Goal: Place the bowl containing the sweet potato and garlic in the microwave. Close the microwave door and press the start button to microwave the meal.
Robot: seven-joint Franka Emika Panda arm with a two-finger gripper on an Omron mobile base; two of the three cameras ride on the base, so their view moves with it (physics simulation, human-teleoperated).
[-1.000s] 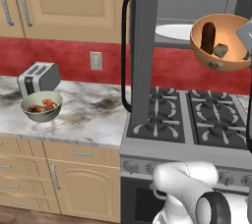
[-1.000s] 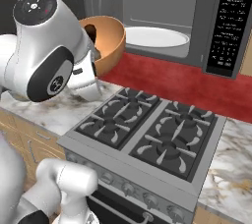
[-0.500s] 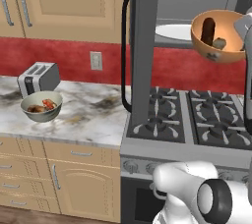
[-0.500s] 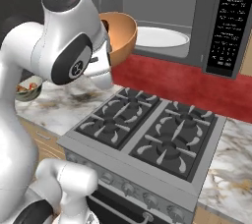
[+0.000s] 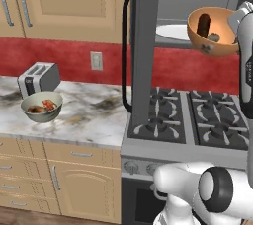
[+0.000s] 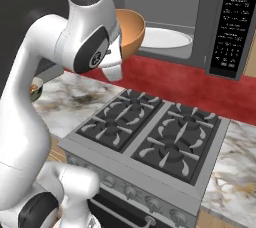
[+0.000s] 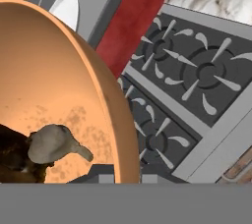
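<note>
Marble counter (image 5: pixel 94 120) carries a toaster (image 5: pixel 38 78) and grey-green bowl (image 5: pixel 41 106).

A kitchen with tan cabinets and a red backsplash. An orange-brown bowl (image 5: pixel 212 31) hangs in the air, tilted toward the viewer, in front of the open microwave (image 5: pixel 197 9). Inside the bowl a dark brown sweet potato (image 5: pixel 203 23) stands beside a small tan garlic (image 5: pixel 214 37). The white arm (image 5: pixel 245 56) meets the bowl's right rim. The microwave door (image 5: pixel 142 46) stands swung open, its curved black handle (image 5: pixel 126 51) facing left. Below sits a gas stove (image 5: pixel 195 118). On the marble counter (image 5: pixel 89 120) at left, a silver toaster (image 5: pixel 38 78) stands just behind a grey-green bowl (image 5: pixel 41 106) of food.
</note>
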